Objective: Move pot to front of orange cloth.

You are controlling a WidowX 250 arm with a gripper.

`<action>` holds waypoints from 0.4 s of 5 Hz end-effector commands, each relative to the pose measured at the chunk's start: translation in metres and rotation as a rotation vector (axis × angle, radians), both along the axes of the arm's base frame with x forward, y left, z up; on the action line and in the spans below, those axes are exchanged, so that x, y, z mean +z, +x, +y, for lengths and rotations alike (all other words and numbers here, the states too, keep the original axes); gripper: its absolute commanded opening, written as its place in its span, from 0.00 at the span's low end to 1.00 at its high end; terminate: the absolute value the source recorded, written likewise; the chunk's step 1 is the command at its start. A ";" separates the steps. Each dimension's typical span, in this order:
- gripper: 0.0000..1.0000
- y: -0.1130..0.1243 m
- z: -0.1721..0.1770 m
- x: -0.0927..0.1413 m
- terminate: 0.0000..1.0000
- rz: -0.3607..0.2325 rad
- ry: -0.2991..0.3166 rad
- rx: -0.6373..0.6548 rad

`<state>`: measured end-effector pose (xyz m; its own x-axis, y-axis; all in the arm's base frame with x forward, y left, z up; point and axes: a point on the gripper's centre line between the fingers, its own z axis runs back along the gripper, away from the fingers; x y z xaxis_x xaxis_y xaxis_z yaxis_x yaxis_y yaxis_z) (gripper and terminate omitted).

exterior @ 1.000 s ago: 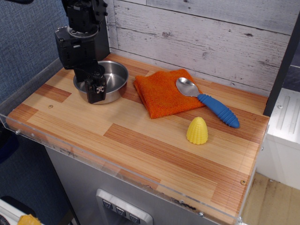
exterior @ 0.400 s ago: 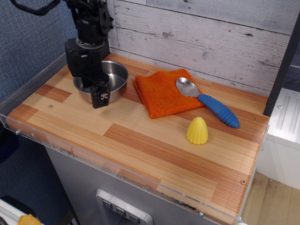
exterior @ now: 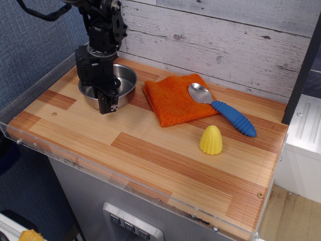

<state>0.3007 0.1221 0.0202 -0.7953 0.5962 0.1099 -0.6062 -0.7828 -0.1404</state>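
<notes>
So far little shows as done: in the 1 view, the pot (exterior: 111, 86) sits at the table's (exterior: 150, 150) back left, just left of the cloth (exterior: 175, 99), not in front of it. The claw (exterior: 109, 104) hangs at the pot's near rim. Its opening and grip are unclear; the arm hides part of the pot.

— How is the light?
— Bright and even, soft, seemingly from above. The wooden counter (exterior: 165, 150) shows only faint shadows; a small one lies under the yellow corn toy (exterior: 211, 140).
— Any glare?
— Highlights on the pot (exterior: 125, 83) rim and the spoon (exterior: 200, 93) bowl.
— Sharpness?
— Fairly crisp mid-frame; the black gripper (exterior: 108, 103) is dark, its detail hard to read.
</notes>
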 end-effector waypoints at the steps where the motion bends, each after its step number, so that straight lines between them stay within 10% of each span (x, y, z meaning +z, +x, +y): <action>1: 0.00 0.006 -0.004 0.014 0.00 -0.052 0.000 -0.041; 2: 0.00 0.010 -0.002 0.017 0.00 -0.061 -0.004 -0.058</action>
<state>0.3092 0.1197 0.0242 -0.7634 0.6408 0.0810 -0.6453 -0.7511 -0.1397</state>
